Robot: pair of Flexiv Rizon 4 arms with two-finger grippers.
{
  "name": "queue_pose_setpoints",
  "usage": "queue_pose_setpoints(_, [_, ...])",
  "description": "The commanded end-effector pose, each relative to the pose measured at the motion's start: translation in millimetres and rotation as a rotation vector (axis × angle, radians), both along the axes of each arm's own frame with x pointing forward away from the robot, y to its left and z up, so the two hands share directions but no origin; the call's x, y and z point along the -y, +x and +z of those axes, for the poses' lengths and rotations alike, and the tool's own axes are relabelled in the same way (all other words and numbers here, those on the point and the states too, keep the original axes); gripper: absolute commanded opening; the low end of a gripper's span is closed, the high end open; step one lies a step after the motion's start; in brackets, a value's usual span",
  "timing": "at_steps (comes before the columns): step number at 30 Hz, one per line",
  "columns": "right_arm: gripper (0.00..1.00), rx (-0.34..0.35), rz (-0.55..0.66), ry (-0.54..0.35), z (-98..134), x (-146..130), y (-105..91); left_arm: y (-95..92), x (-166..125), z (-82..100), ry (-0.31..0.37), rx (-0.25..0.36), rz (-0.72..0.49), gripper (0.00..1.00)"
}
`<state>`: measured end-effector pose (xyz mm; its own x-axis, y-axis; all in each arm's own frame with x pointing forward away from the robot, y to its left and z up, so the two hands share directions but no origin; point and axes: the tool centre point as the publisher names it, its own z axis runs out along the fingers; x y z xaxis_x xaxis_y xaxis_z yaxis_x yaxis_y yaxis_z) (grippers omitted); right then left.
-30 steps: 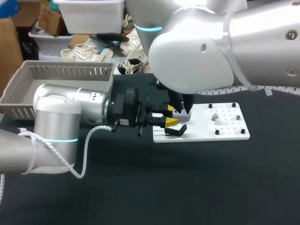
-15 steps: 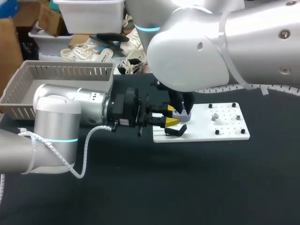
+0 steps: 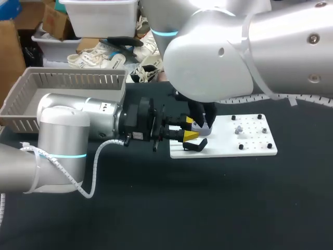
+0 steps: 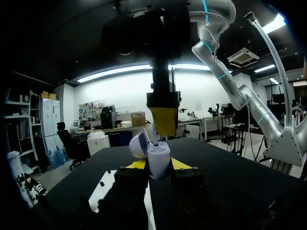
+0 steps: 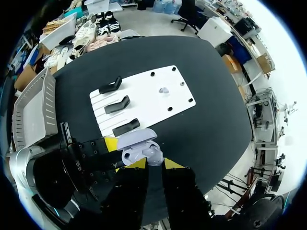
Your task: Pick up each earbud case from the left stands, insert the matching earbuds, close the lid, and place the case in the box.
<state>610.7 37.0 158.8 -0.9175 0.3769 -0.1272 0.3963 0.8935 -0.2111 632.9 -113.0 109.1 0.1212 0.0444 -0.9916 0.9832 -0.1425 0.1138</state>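
A lavender earbud case (image 4: 159,162) stands with its lid (image 4: 138,144) flipped open, and my left gripper (image 4: 157,165) is shut on its body from both sides. In the head view the left gripper (image 3: 191,130) holds the case (image 3: 202,130) just above the near left end of the white board (image 3: 250,143). My right gripper (image 3: 203,123) comes straight down onto the open case. In the right wrist view, the right gripper (image 5: 155,163) is shut on a small pale earbud (image 5: 154,156) right at the case (image 5: 135,139). One more earbud (image 5: 164,90) sits on the board.
Three black stands (image 5: 118,104) line the board's left part, with black pegs (image 3: 259,117) around its right part. A grey slatted basket (image 3: 31,86) stands at the table's far left. Dark bare tabletop (image 3: 208,203) lies in front of the board.
The right arm's upper body has shifted very slightly. Both grippers and the case stay where they were.
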Motion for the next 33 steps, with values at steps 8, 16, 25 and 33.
queue_pose_setpoints(8, [0.0, -0.017, -0.002, -0.007, -3.4, -3.3, 1.9, 0.2, -0.1, -0.2, -0.001, 0.001, 0.0, 0.0])
queue_pose_setpoints(16, [0.0, -0.026, -0.011, -0.007, -7.3, -1.9, 3.9, 0.2, -0.1, -0.2, -0.001, 0.001, 0.0, 0.0])
queue_pose_setpoints(25, [0.0, -0.036, -0.015, -0.004, -11.7, -1.2, 6.0, 0.2, -0.1, -0.2, -0.001, 0.001, 0.0, 0.0])
queue_pose_setpoints(33, [0.37, -0.036, -0.017, -0.001, -12.2, -1.7, 6.3, 0.2, -0.1, -0.2, -0.001, 0.001, 0.0, 0.0])
